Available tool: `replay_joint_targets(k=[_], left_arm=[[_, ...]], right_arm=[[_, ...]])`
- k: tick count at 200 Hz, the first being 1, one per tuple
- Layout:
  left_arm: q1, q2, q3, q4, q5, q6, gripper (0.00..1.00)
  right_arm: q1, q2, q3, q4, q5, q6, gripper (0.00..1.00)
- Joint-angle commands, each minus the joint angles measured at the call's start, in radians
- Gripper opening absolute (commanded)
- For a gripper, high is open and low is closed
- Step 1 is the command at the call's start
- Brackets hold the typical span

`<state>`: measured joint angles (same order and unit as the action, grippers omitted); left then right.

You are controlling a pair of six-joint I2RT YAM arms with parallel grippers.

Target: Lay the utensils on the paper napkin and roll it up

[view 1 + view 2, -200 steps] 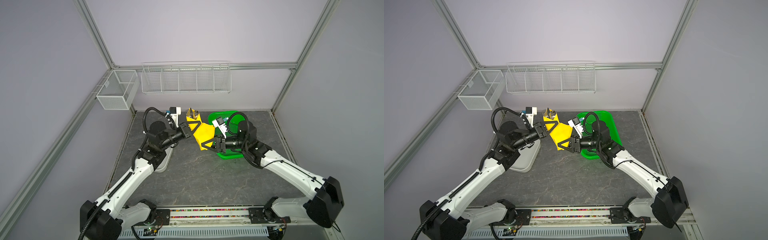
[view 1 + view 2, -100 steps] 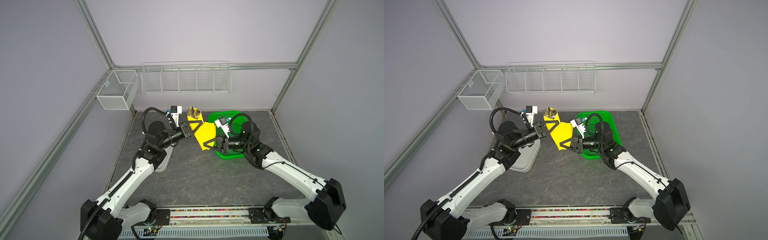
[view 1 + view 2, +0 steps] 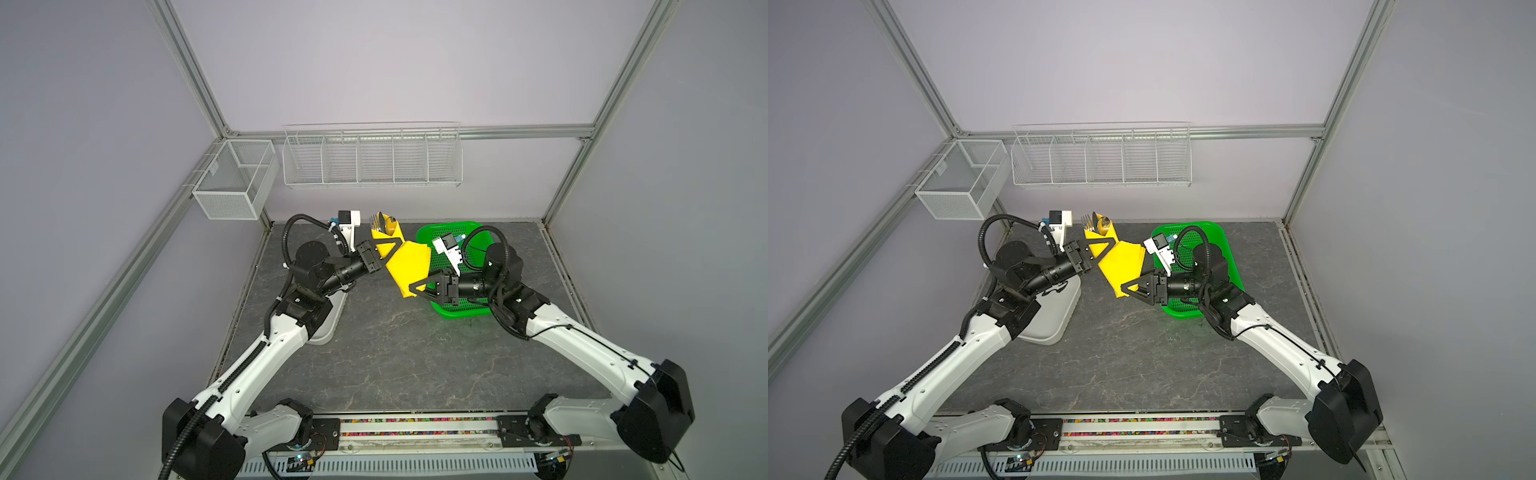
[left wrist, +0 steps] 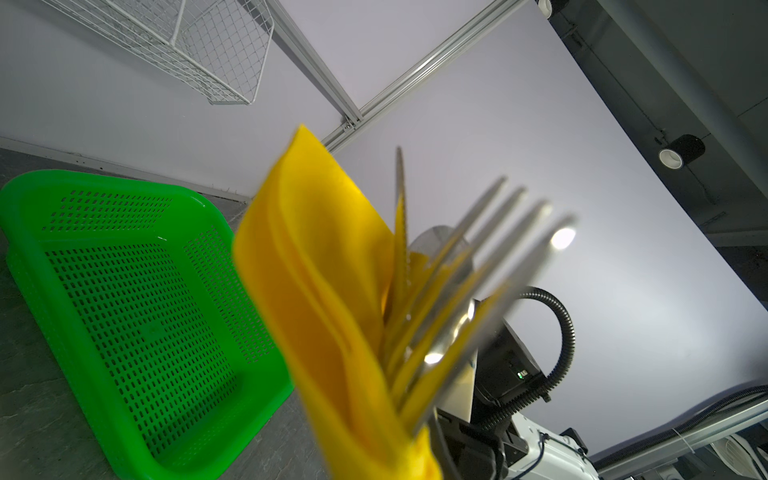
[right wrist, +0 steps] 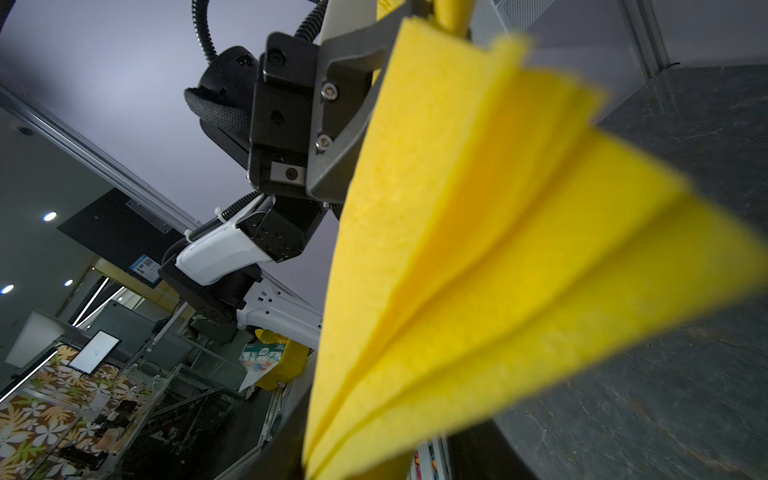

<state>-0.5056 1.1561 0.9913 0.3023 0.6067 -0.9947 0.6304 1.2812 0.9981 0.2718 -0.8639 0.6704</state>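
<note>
The yellow paper napkin [image 3: 409, 262] [image 3: 1121, 262] hangs folded in the air above the table, slanting down toward the right. The utensils stick out of its upper end: fork tines [image 3: 376, 222] [image 4: 498, 249] and a spoon bowl [image 3: 390, 226] [image 3: 1104, 225]. My left gripper [image 3: 398, 243] [image 3: 1112, 242] is shut on the napkin's upper part, with the utensils inside. One of its fingers [image 5: 345, 124] shows in the right wrist view. My right gripper [image 3: 412, 290] [image 3: 1125, 290] straddles the napkin's lower end [image 5: 415, 332], open, with a gap beside one finger.
A green perforated basket [image 3: 465, 313] [image 3: 1183, 313] [image 4: 25, 199] stands under my right wrist. A white tray [image 3: 328, 328] [image 3: 1054, 320] lies under my left arm. Two wire baskets [image 3: 372, 158] [image 3: 232, 183] hang on the back and left walls.
My right gripper's jaws stand a little wider around the napkin's lower end. My left gripper and the bundle have hardly moved.
</note>
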Motion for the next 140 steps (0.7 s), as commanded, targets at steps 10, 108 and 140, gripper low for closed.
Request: replay_joint_targets(k=[10,108,140], left_arm=[[0.002,-0.014,0.017,0.038,-0.018,-0.003,0.0],[0.002,-0.075,0.048,-0.304,-0.209,0.24,0.0],[-0.009,-0.064,0.043,-0.304,-0.214,0.243,0.0]], right_arm=[[-0.004,-0.028,-0.021,-0.012,0.019,-0.009,0.52],[0.058,-0.233,0.164,-0.59,0.579,-0.347,0.74],[0.153,-0.111,0.278,-0.642,0.643,-0.4,0.68]])
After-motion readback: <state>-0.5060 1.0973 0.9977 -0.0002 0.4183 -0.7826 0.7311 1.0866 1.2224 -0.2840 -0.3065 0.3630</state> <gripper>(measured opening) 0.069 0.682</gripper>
